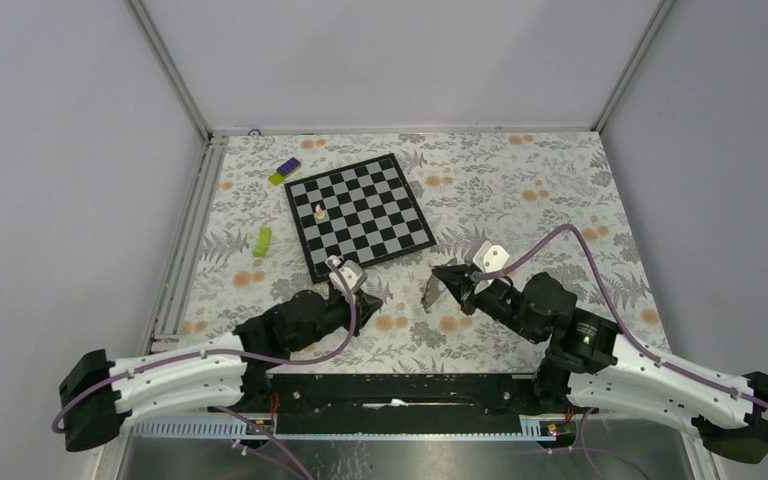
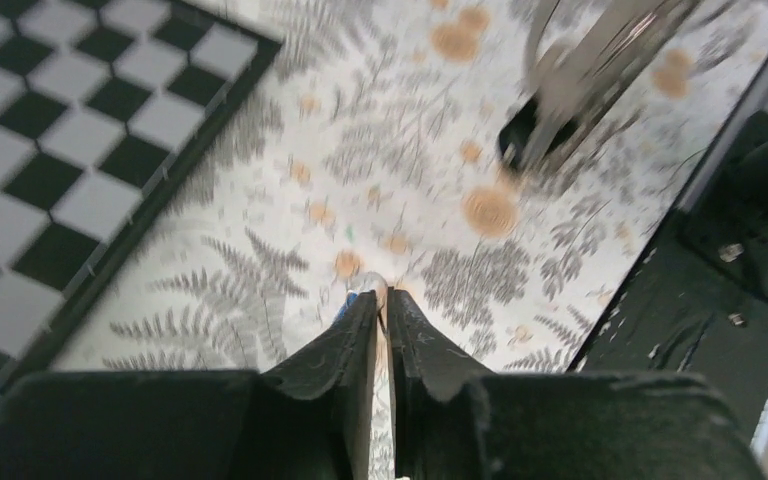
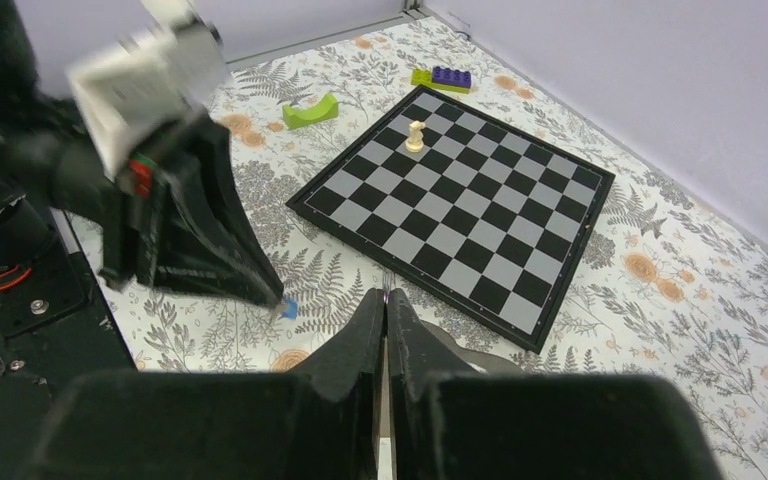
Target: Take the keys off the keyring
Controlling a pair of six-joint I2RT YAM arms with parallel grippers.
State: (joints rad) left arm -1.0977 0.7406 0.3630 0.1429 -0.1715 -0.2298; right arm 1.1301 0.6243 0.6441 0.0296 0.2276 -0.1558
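Note:
My left gripper (image 1: 372,300) is shut low over the floral table, just off the chessboard's near corner. In the left wrist view (image 2: 382,292) the keyring's blue tag (image 2: 344,306) and a bit of pale ring poke out at its tips. The right wrist view also shows the tag (image 3: 286,309) at those tips. My right gripper (image 1: 440,272) is a short way to the right, shut (image 3: 386,293) with a thin metal sliver between its tips. A silvery key (image 1: 428,291) hangs below it, blurred in the left wrist view (image 2: 600,55). Other keys are hidden.
The chessboard (image 1: 360,215) lies behind the grippers with a white chess piece (image 1: 319,211) on it. A green piece (image 1: 263,240) and a purple-and-yellow block (image 1: 284,171) lie to its left. The black base rail (image 1: 400,385) runs along the near edge.

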